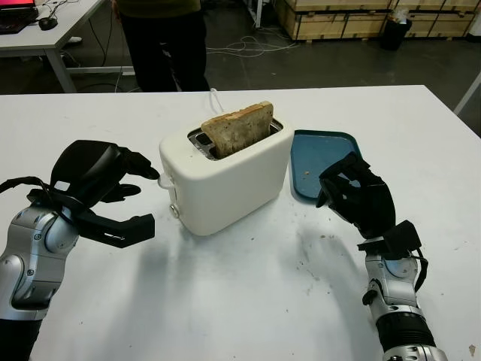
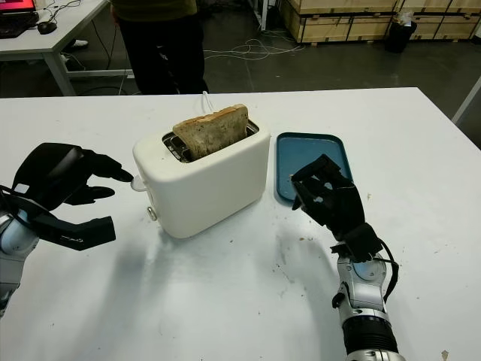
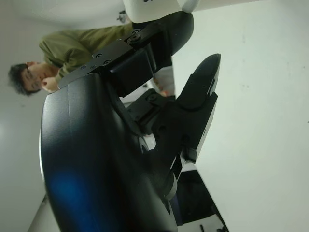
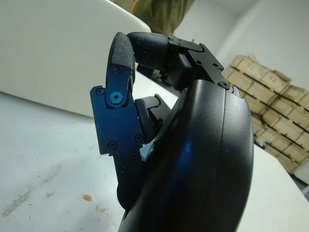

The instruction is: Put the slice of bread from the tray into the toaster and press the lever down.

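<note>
The browned slice of bread [image 1: 237, 128] stands upright in a slot of the white two-slot plastic toaster [image 1: 225, 180] on the white table [image 1: 248, 301], roughly half of it above the rim, with the shallow blue plastic tray [image 1: 319, 162] just beside the toaster on the right. The left hand [image 1: 113, 192] is at the toaster's lever end, holding nothing, one fingertip [image 1: 152, 172] at the small white lever knob [image 1: 167, 181], which sits high. The right hand [image 1: 353, 194] hangs over the table at the tray's near edge, fingers curled in around nothing.
</note>
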Robot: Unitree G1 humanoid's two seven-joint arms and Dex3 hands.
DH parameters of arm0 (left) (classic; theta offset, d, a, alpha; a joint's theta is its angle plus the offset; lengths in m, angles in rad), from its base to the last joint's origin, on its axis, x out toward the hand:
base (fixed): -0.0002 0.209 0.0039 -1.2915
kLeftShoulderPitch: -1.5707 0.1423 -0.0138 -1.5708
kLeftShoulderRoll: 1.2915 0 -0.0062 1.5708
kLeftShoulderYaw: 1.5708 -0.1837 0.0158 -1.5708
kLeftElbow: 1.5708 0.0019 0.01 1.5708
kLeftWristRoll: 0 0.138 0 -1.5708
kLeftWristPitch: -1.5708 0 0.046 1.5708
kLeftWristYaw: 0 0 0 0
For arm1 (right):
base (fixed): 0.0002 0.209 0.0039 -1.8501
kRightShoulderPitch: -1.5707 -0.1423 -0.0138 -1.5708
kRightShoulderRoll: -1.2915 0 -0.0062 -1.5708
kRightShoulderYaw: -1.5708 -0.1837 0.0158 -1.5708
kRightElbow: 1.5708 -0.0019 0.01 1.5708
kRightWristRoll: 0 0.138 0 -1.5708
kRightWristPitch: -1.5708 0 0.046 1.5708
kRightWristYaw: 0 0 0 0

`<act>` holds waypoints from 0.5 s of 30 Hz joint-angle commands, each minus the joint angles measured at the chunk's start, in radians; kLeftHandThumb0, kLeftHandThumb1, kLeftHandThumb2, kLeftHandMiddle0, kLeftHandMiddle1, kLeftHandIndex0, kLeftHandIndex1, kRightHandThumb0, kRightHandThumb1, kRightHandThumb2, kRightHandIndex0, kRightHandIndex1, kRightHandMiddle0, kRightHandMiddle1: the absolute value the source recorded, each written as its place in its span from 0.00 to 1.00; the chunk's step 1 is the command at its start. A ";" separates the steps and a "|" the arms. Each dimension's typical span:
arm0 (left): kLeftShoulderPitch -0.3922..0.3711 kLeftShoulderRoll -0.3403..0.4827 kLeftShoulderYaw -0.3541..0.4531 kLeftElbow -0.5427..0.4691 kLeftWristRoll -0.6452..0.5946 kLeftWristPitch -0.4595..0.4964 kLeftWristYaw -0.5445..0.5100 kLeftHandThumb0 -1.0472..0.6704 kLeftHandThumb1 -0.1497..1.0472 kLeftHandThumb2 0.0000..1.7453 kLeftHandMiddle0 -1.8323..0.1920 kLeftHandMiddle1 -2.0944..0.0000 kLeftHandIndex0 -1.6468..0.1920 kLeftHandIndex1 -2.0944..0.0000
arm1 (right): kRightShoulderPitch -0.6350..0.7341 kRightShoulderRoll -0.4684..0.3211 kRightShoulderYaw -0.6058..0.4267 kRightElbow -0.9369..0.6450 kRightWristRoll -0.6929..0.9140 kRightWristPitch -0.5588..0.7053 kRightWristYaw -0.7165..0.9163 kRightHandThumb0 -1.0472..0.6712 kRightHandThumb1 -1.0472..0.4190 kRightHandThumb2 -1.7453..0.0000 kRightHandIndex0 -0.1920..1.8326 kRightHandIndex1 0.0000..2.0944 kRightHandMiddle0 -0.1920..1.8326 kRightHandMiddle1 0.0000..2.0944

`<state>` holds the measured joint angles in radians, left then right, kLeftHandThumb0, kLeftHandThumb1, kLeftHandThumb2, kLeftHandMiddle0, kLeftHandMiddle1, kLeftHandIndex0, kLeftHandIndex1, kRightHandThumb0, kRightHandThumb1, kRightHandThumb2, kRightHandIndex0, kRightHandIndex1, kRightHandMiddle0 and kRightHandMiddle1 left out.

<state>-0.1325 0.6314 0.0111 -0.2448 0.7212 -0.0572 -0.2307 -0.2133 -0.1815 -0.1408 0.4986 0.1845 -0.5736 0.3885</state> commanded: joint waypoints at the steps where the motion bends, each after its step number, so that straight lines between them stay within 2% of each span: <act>1: -0.015 -0.004 -0.008 -0.007 -0.013 -0.016 0.015 0.55 0.72 0.00 0.34 0.26 0.24 1.00 | 0.000 0.006 -0.001 -0.007 0.005 -0.006 -0.005 0.38 0.09 0.81 0.49 0.83 0.34 0.83; 15: -0.004 -0.007 0.031 -0.064 -0.030 -0.010 0.049 0.57 0.72 0.00 0.36 0.23 0.24 1.00 | 0.000 0.011 -0.001 0.000 0.002 -0.017 -0.002 0.38 0.09 0.81 0.49 0.83 0.34 0.83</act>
<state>-0.1324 0.6259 0.0314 -0.2933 0.7016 -0.0634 -0.1948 -0.2133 -0.1754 -0.1409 0.5002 0.1843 -0.5738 0.3907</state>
